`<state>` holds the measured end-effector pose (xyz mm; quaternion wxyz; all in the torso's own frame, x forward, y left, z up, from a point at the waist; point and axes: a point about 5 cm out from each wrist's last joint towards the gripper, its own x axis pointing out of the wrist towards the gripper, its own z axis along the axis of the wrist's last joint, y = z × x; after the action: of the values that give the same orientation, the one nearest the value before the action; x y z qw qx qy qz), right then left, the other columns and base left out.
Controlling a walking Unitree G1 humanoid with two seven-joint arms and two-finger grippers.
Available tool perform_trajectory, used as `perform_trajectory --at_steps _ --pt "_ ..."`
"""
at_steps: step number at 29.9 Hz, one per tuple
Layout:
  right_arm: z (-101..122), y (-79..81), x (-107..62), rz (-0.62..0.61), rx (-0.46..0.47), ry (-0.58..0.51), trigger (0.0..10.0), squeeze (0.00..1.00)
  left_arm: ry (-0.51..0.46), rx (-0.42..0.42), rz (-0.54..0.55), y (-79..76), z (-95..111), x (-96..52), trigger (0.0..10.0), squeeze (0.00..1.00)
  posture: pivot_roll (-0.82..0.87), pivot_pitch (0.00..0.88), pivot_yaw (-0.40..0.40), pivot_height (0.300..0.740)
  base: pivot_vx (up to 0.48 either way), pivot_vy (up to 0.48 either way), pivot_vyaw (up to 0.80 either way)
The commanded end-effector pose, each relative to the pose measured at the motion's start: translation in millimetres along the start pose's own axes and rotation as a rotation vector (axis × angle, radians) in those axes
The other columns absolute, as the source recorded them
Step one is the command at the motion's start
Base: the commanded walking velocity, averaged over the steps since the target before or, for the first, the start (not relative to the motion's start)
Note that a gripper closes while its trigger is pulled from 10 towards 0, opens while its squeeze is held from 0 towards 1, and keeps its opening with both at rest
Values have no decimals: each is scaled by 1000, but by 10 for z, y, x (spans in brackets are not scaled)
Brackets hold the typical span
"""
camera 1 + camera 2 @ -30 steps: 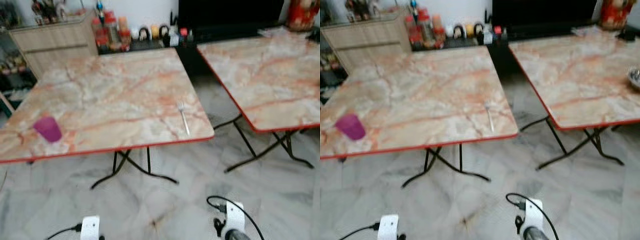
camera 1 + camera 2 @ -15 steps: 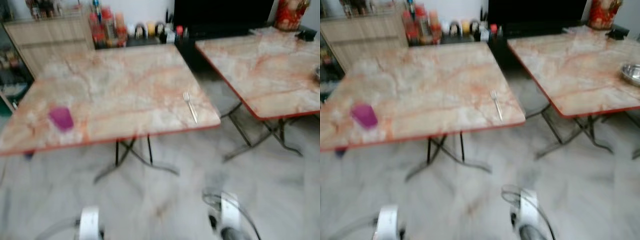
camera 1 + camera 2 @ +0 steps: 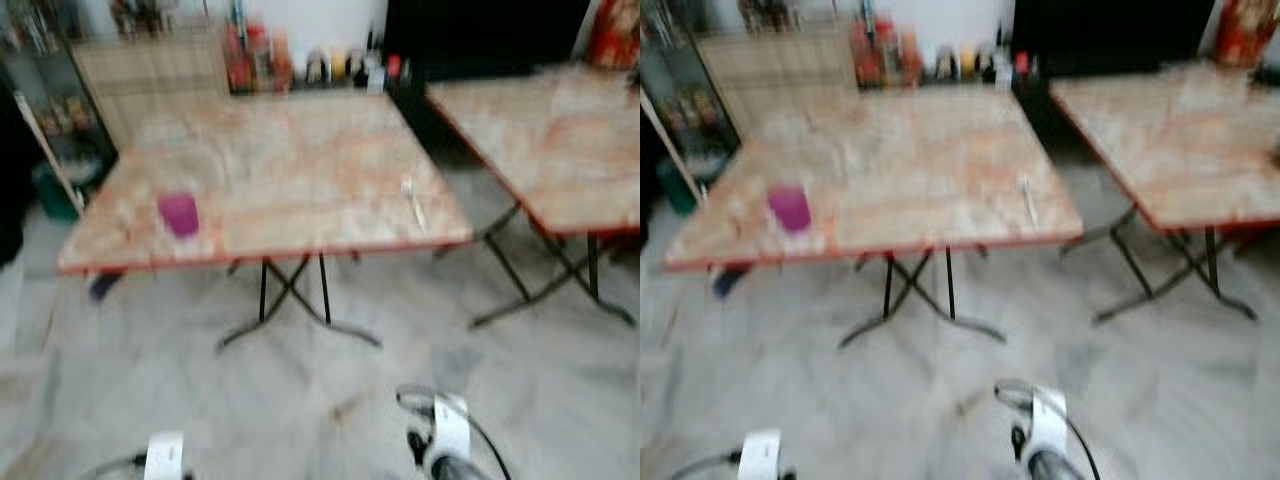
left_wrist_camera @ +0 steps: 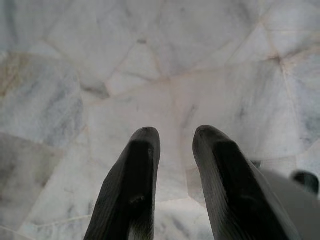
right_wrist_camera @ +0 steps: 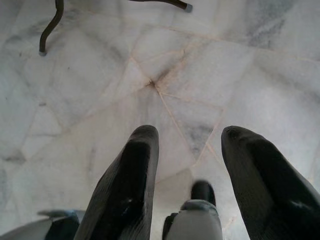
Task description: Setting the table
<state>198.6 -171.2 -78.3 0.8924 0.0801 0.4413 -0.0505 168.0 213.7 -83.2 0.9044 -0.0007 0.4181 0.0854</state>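
A marble-patterned folding table (image 3: 290,160) with a red edge stands ahead. On it sit a purple cup (image 3: 179,213) near the front left and a silver fork (image 3: 413,201) near the front right corner. Both arms hang low over the floor. My left gripper (image 4: 172,137) points at bare marble tiles with its fingers slightly apart and nothing between them. My right gripper (image 5: 190,137) stands open, also over the tiles and holding nothing. The head views are blurred.
A second marble table (image 3: 560,130) stands to the right, a gap of floor between the two. Bottles and jars (image 3: 300,65) line a dark shelf behind, beside a wooden cabinet (image 3: 150,70). Black table legs (image 3: 290,300) cross underneath. A glass shelf unit (image 3: 50,120) is at left.
The whole view has shifted: the tables now sit farther off and more to the right, with more floor and the left shelf unit showing. The cup and fork keep their places on the table.
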Motion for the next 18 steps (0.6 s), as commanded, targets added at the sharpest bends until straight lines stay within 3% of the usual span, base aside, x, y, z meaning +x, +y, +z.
perform_trajectory --at_steps 1,13,18 --pt "50 -49 1 -13 12 -21 10000 0 -3 -10 -4 -30 18 7 10000 0 1 0 54 732 270 0 0" --pt "80 -68 3 -19 19 -34 10000 0 -5 -17 -7 -42 23 9 10000 0 -1 0 52 732 276 0 0" --pt "87 -57 3 -5 -24 -36 10000 0 -6 -18 -9 -46 26 10 10000 0 0 0 50 732 308 0 0"
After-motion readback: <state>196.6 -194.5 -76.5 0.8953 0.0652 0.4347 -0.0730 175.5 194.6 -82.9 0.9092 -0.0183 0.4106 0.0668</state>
